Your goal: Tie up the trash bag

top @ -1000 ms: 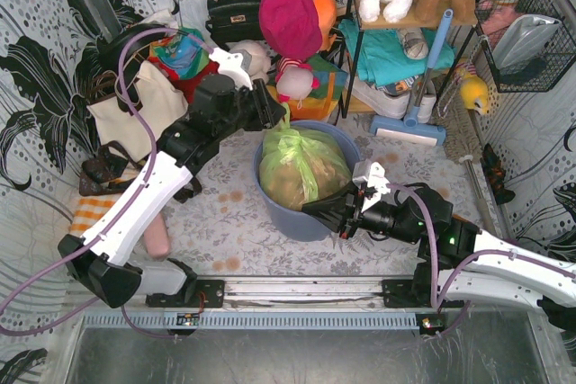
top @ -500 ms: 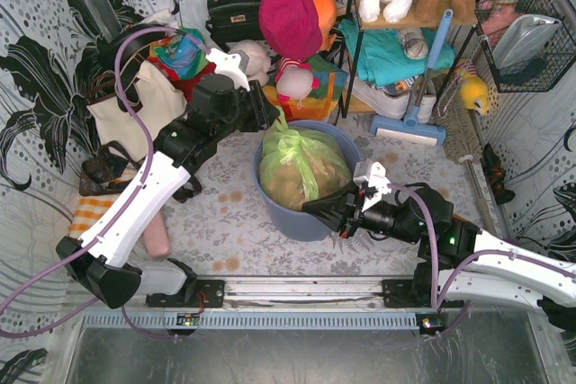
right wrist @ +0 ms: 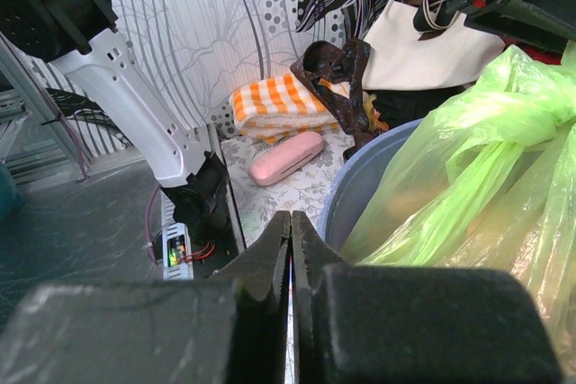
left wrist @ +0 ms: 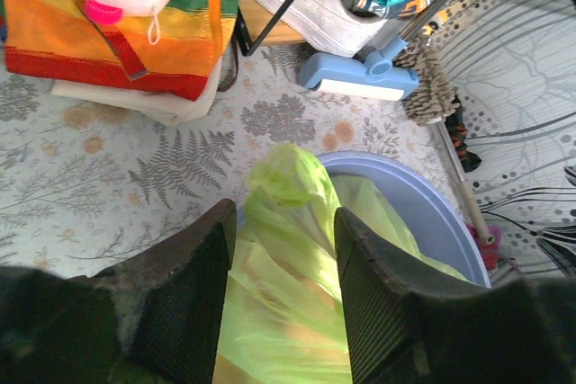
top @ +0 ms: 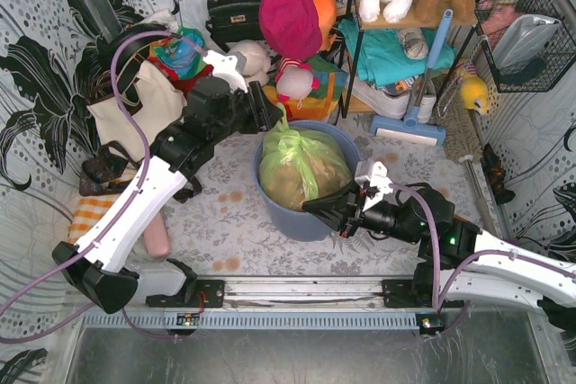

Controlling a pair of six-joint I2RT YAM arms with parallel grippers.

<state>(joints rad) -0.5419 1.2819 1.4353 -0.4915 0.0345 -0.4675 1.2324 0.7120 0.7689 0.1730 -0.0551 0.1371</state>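
Here the trash bag [top: 301, 166] sits inside the blue bin [top: 286, 219], its bunched top poking up above the bin's rim. The left gripper [left wrist: 281, 222] hangs over the bin's far edge, jaws apart on either side of that top. The right gripper [top: 312, 208] is just beside the bin's near right side, jaws pressed together and holding nothing.

Patterned mat [top: 225, 222], perhaps cloth, under bin [top: 281, 215]

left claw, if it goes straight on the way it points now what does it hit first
The trash bag: the left claw points nearly level at it, jaws apart either side of its bunched top, so green plastic comes first, before the blue-grey bin. How near it is, I cannot tell.
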